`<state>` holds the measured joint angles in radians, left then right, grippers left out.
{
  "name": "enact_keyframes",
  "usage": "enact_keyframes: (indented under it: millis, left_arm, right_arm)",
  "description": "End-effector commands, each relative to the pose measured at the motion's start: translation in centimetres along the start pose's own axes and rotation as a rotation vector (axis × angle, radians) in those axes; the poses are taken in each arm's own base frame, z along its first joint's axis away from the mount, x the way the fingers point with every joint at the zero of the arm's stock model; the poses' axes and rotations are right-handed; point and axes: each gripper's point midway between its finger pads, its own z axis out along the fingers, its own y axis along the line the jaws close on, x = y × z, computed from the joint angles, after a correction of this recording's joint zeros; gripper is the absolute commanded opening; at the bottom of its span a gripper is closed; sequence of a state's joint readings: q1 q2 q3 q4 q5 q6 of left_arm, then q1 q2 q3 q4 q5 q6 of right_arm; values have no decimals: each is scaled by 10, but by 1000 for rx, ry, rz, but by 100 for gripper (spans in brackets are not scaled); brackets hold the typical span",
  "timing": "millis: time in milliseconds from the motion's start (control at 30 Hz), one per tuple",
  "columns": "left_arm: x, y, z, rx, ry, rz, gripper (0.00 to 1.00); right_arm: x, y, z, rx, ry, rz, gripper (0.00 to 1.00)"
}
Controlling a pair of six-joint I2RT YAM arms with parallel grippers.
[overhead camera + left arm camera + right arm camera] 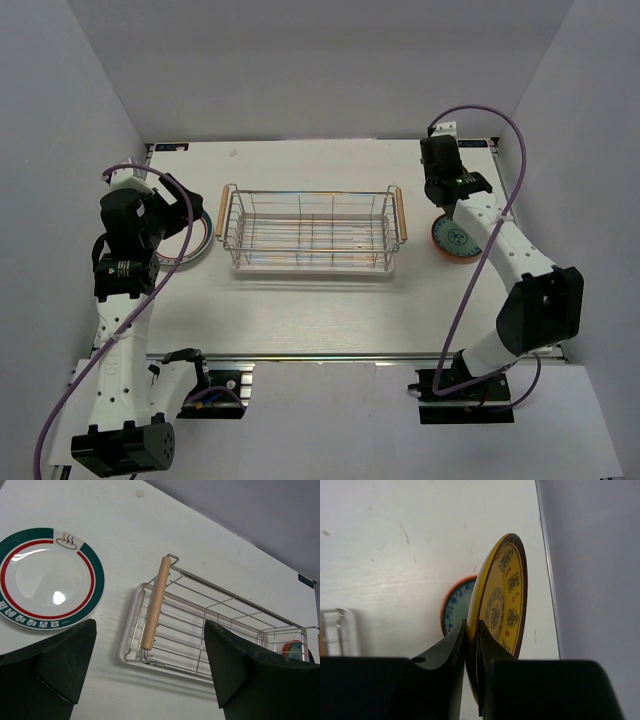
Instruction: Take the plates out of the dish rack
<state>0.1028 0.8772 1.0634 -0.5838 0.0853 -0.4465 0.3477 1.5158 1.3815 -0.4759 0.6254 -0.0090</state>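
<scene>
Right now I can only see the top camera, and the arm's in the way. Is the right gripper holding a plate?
Observer: Yes. The right gripper is shut on a yellow plate, held on edge.
Operator: Does the left one have a plate too?
Observer: No. The left gripper is open and empty.
Operator: What's lying left of the rack? I only see a bit of rim.
Observer: A white plate with a green rim and a red ring, lying flat.
</scene>
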Motion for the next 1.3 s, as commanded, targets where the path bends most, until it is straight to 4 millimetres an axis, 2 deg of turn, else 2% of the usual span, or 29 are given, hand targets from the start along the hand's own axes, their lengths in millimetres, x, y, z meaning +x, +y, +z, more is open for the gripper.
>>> enact_keyframes:
  millis: [0, 167, 367, 567, 633, 667, 733, 767, 800, 1033, 1067, 1167, 1267]
  left_arm:
    - [2, 3, -1, -11, 8, -11, 98]
    - [14, 11, 6, -39, 38, -14, 98]
    - [19, 17, 13, -62, 53, -12, 98]
    - [23, 20, 18, -71, 69, -16, 98]
    - [23, 20, 18, -71, 69, -18, 98]
    - [23, 20, 19, -72, 71, -18, 98]
    - [23, 21, 19, -77, 73, -18, 98]
    - [22, 21, 20, -79, 71, -20, 98]
    - [22, 21, 20, -83, 71, -20, 98]
    - [20, 22, 17, -96, 74, -18, 98]
    - [21, 23, 17, -99, 76, -20, 98]
    - [19, 23, 16, -102, 73, -19, 98]
    - [15, 19, 14, -93, 67, -21, 98]
  right_arm:
    - [19, -15, 12, 54, 62, 72, 0]
    - [52, 1, 44, 22, 220, 60, 0]
    - [85, 11, 68, 32, 341, 59, 0]
    - [99, 20, 79, 16, 414, 58, 0]
    - [103, 24, 79, 3, 432, 56, 11]
    - [104, 24, 79, -1, 436, 56, 25]
    - [105, 28, 79, -18, 445, 60, 33]
    - [106, 28, 79, -22, 448, 65, 41]
    - [105, 30, 79, -34, 448, 69, 45]
    - [85, 32, 72, -79, 380, 112, 61]
    - [84, 32, 72, -78, 375, 119, 74]
    - [73, 23, 66, -65, 333, 152, 89]
    - [59, 17, 55, -90, 267, 196, 89]
